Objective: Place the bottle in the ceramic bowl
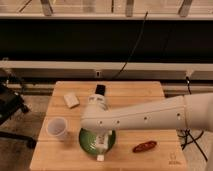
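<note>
The dark-green ceramic bowl sits on the wooden table near the front middle. My gripper hangs from the pale arm that reaches in from the right, and it is down over the bowl's right half. The bottle shows as a pale whitish shape under the gripper. Its white squarish cap end pokes out at the bowl's front rim. The rest of the bottle is hidden by the gripper.
A whitish translucent cup stands left of the bowl. A pale rectangular block lies at the back left. A small dark object lies behind the arm. A reddish-brown oblong item lies to the right of the bowl. Black equipment stands beyond the table's left edge.
</note>
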You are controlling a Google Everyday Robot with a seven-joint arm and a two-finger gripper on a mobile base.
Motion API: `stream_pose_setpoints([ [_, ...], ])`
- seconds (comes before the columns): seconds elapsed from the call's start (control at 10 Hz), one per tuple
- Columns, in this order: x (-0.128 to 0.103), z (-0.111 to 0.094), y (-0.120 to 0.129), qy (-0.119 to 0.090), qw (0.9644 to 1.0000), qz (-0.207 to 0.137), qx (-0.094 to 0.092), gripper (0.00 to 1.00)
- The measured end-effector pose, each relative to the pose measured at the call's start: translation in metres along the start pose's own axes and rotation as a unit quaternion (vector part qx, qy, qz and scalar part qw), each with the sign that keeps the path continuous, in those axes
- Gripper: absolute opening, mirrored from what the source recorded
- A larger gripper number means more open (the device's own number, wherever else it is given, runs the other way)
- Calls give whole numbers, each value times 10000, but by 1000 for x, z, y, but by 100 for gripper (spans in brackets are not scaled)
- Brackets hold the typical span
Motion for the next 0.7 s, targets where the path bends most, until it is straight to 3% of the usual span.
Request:
stream_pose_setpoints([
  [0.4, 0, 0, -1, 3, 10000, -57, 24, 15],
  [0.7, 0, 0, -2, -4, 9999, -100, 38, 23],
])
